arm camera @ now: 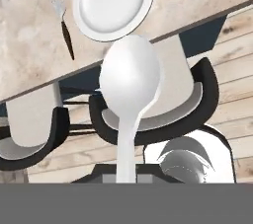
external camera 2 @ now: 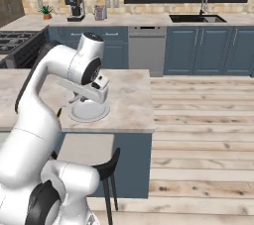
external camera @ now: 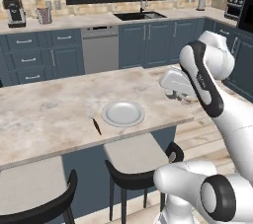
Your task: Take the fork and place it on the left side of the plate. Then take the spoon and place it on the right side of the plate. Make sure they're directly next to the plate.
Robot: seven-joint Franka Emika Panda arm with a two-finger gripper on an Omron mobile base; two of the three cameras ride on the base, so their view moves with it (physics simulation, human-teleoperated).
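Note:
The plate (external camera: 123,113) lies on the island counter near its front edge, also seen in the right base view as plate (external camera 2: 89,113) and the hand view as plate (arm camera: 113,2). Just left of it lies the fork (external camera: 94,120), tines away from me, dark handle toward the edge; the hand view has the fork (arm camera: 63,23) beside the plate. My gripper (external camera: 181,95) hangs in front of the counter, right of the plate and higher than it. It is shut on the spoon (arm camera: 129,77), whose handle runs down into the gripper (arm camera: 126,176), bowl pointing outward.
Two dark-framed stools (external camera: 141,161) are tucked under the counter's front edge (arm camera: 163,38). The counter ends just right of the plate, with wooden floor (external camera 2: 198,135) beyond. A back counter with sink (external camera: 140,16) and coffee machine (external camera: 14,12) stands far behind.

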